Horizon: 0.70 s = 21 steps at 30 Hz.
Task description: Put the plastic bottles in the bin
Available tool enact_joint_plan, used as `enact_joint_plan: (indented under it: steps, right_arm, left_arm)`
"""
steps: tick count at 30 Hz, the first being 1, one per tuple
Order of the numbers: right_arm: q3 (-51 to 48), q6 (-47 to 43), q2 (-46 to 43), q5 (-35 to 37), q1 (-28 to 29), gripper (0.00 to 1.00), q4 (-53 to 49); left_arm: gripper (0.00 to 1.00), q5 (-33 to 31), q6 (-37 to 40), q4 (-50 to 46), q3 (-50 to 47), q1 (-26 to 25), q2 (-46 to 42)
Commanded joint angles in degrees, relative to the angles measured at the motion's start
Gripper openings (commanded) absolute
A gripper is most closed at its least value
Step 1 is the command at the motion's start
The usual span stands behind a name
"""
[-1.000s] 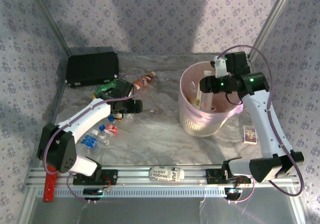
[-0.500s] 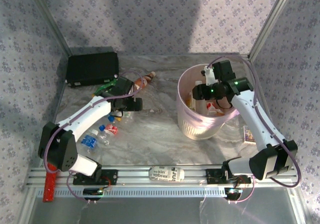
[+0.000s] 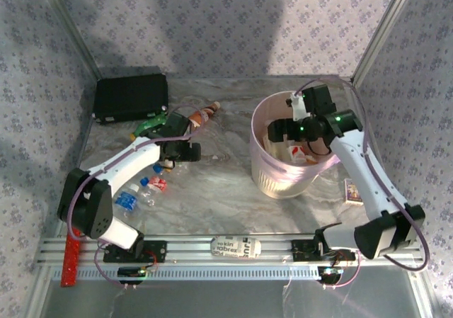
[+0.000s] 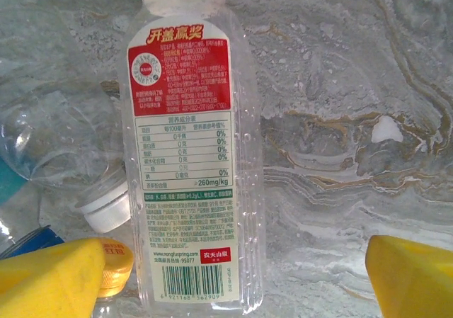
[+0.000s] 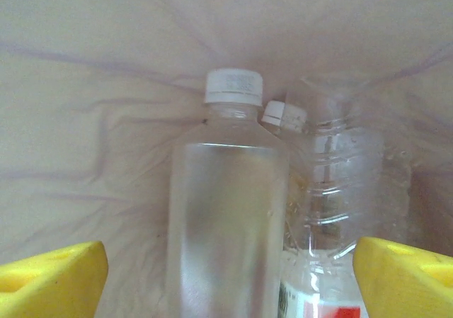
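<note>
My left gripper (image 3: 187, 150) hangs open low over the table. A clear plastic bottle (image 4: 187, 155) with a red and white label lies between its yellow fingers (image 4: 56, 279), touched by neither. More bottles lie around it: a white-capped one (image 4: 64, 148), an orange cap (image 4: 117, 265), a green one (image 3: 148, 125), a brown one (image 3: 205, 112) and blue-capped ones (image 3: 131, 199). My right gripper (image 3: 273, 129) is open inside the pink bin (image 3: 265, 180). A frosted white-capped bottle (image 5: 226, 212) stands loose between its fingers (image 5: 53, 279), next to another clear bottle (image 5: 336, 190).
A flat black case (image 3: 131, 96) lies at the back left. A small card (image 3: 353, 190) sits right of the bin, and a printed strip (image 3: 236, 246) rests on the front rail. Patterned walls close in the table on three sides.
My right gripper moved left and down into the bin, then opened and let go of its bottle. The left arm shifted only slightly over the bottles.
</note>
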Motion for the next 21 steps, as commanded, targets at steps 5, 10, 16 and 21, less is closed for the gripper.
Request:
enact_joint_plan:
  steps: [5, 10, 16, 21]
  right_arm:
    - [5.4, -0.6, -8.2, -0.3, -1.3, 0.93, -5.1]
    - [6.1, 0.8, -10.8, -3.8, -2.9, 0.95, -1.7]
    - [5.6, 1.3, -11.5, -5.5, -3.2, 0.95, 0.9]
    - [5.1, 1.1, -12.0, -7.6, -3.2, 0.94, 2.3]
  left_arm:
    - [0.9, -0.1, -0.7, 0.1, -1.1, 0.4, 1.2]
    - [0.89, -0.2, -1.0, 0.4, -2.2, 0.4, 1.8]
    - [0.88, 0.2, -1.1, 1.4, -2.9, 0.4, 3.2]
    - [0.85, 0.3, -1.1, 2.3, -3.0, 0.4, 4.5]
